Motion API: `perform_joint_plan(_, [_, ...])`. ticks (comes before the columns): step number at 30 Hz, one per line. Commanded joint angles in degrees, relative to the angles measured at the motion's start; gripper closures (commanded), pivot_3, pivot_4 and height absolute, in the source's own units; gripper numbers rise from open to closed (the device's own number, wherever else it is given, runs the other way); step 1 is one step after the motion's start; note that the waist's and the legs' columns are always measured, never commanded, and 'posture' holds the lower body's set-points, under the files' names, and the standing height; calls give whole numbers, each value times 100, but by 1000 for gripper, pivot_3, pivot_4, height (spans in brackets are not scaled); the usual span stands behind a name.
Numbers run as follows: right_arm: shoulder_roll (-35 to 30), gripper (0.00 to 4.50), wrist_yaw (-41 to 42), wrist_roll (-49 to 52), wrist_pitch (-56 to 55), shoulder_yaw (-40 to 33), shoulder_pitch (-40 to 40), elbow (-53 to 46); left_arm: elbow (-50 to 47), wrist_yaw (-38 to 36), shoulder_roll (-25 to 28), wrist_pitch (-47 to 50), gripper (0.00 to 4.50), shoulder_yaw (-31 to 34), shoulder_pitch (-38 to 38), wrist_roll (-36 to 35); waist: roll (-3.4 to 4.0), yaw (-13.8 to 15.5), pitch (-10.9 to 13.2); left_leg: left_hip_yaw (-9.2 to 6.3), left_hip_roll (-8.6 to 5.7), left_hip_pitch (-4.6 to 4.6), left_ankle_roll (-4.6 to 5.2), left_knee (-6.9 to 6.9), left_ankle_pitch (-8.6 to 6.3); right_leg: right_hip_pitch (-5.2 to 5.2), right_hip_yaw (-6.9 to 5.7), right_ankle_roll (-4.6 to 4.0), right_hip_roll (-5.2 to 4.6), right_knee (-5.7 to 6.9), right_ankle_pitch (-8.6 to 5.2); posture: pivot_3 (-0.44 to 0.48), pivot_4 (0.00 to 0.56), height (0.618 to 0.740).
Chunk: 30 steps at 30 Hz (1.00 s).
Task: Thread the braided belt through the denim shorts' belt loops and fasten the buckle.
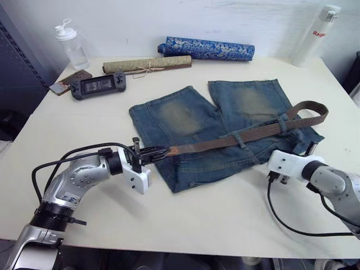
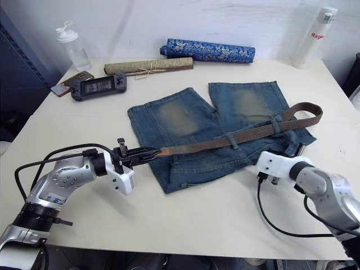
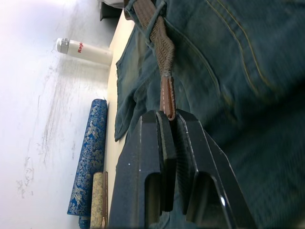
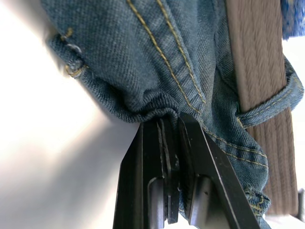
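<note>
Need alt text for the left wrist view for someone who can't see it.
The left gripper is shut on the tan leather tip of the braided belt, which runs away from it across the denim shorts and under a belt loop. Beyond lie a blue patterned roll and a white bottle.

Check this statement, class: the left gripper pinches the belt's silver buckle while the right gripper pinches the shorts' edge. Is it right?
Not quite. The left gripper pinches the braided belt by its tan leather tip, as the left wrist view shows. The right gripper does pinch the denim shorts.

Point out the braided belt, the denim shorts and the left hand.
braided belt (image 1: pixel 247 135), left eye view, woven middle stretch.
denim shorts (image 1: pixel 180 115), left eye view, pale worn patch.
left hand (image 1: pixel 159 152), left eye view, between its fingertips.
</note>
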Motion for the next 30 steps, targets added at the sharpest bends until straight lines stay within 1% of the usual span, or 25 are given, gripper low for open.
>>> perform_joint_plan(1, [66,4456,208,-24,4,-242,-52,154,-191,74,45,14,4500,125,-64,-42,3,-16,1,0,0,0,0,0,0,0,0,0,0,1,0,0,150,637])
perform_joint_plan(5, [409,4456,331,214,215,-418,-74,-128,-199,80,27,28,4500,117,-90,-36,3,-46,2,0,1,0,0,0,0,-1,0,0,6,1,0,0,150,637])
perform_joint_plan(8, [689,4456,317,460,414,-776,-86,-373,-219,84,16,30,4500,109,-75,-31,4,-70,2,-1,1,0,0,0,0,-2,0,-1,8,2,-1,0,150,637])
perform_joint_plan(9, [814,3688,486,804,671,-984,-57,-559,-229,90,16,28,4500,113,-63,-31,6,-84,4,-1,1,0,0,-1,0,-3,0,-1,8,4,-1,0,150,637])
perform_joint_plan(10, [915,3432,655,1129,946,-1184,-47,-733,-236,92,18,24,4500,114,-55,-32,9,-110,6,-1,2,0,0,-1,0,-4,1,-1,7,4,-1,0,150,637])
perform_joint_plan(11, [1045,3047,759,1475,1285,-1440,-114,-900,-236,97,16,21,4500,113,-54,-27,10,-126,7,-2,2,-1,0,-1,0,-4,1,-1,7,4,-1,0,150,637])
perform_joint_plan(12, [1202,2590,843,1910,1821,-1746,-253,-1095,-231,103,11,16,4500,110,-58,-17,14,-143,9,-3,2,-1,0,-1,0,-5,1,-1,7,5,-1,0,150,637])
perform_joint_plan(14, [1306,1717,1193,2917,2973,-2235,-442,-1621,-235,114,10,2,4500,112,-52,-12,21,-179,13,-5,4,-1,0,-1,0,-5,1,-1,10,4,-1,0,150,637])
perform_joint_plan(16, [1491,890,1373,4254,4385,-2763,-847,-2089,-229,129,5,-16,4500,114,-61,0,29,-195,18,-7,4,0,0,-1,0,-7,4,-2,11,5,0,0,150,637])
perform_joint_plan(17, [1568,890,1382,4695,4883,-2938,-1009,-2216,-226,135,4,-21,4500,114,-66,6,32,-217,19,-8,7,2,0,-3,0,-8,4,-3,11,5,-1,0,150,637])
perform_joint_plan(18, [1829,890,1355,5380,5855,-3215,-1325,-2276,-223,146,1,-31,4500,115,-73,17,31,-223,19,-10,10,4,1,-4,0,-9,4,-5,16,5,-2,0,150,637])
perform_joint_plan(19, [2057,890,1347,6167,6599,-3400,-1506,-2331,-221,161,-5,-43,4500,118,-80,30,24,-220,16,-14,13,6,1,-7,0,-8,3,-8,19,4,-2,0,150,637])
perform_joint_plan(20, [2267,890,1326,6666,7232,-3577,-1690,-2383,-224,174,-7,-51,4500,118,-82,38,22,-204,16,-18,16,8,1,-10,0,-5,-2,-11,23,0,-2,0,150,637])
perform_joint_plan(21, [2697,890,1181,7169,7723,-3716,-1828,-2430,-218,186,-12,-62,4500,118,-93,50,21,-185,16,-25,17,8,1,-10,0,-4,-3,-12,23,1,-2,0,150,637])
perform_joint_plan(22, [3072,890,912,7558,7934,-3806,-1903,-2409,-216,196,-15,-71,4500,118,-101,59,18,-171,14,-30,16,8,1,-12,0,-4,-3,-13,22,-2,-2,0,150,637])
perform_joint_plan(23, [3314,890,641,7857,8041,-3874,-1948,-2368,-216,202,-17,-74,4500,116,-106,67,18,-157,14,-33,17,8,0,-14,0,-2,-4,-14,22,-6,-1,0,150,637])
perform_joint_plan(24, [3846,890,-9,8360,8072,-3851,-1899,-2121,-210,220,-20,-90,4500,119,-120,85,23,-152,17,-34,17,8,0,-15,0,-3,-2,-14,20,-6,-1,0,150,637])
perform_joint_plan(26, [4450,890,-957,9093,8072,-3742,-1746,-1819,-223,251,-24,-100,4500,127,-139,104,22,-156,15,-37,17,11,-2,-17,1,-4,9,-10,7,-6,1,0,150,637])
perform_joint_plan(27, [4350,890,-1905,10174,7382,-3275,-1450,-1614,-240,261,-25,-96,4500,130,-147,109,23,-158,16,-37,17,12,-2,-15,1,-3,12,-11,6,-4,1,0,150,637])
perform_joint_plan(28, [4147,890,-2664,11072,6771,-2879,-1226,-1509,-251,266,-27,-93,4500,133,-152,112,25,-153,17,-39,17,10,-2,-15,1,-7,15,-10,6,-4,2,0,150,637])
perform_joint_plan(29, [4348,890,-3751,11930,5878,-2445,-1054,-1340,-280,276,-31,-92,4500,139,-153,117,29,-153,19,-35,10,0,-2,-7,1,-16,22,-11,-8,9,1,0,150,637])
perform_joint_plan(30, [4549,890,-4533,12430,5256,-2136,-967,-1219,-307,283,-34,-87,4500,144,-152,117,29,-156,19,-30,4,-6,-1,-5,1,-22,25,-11,-19,9,1,0,150,637])
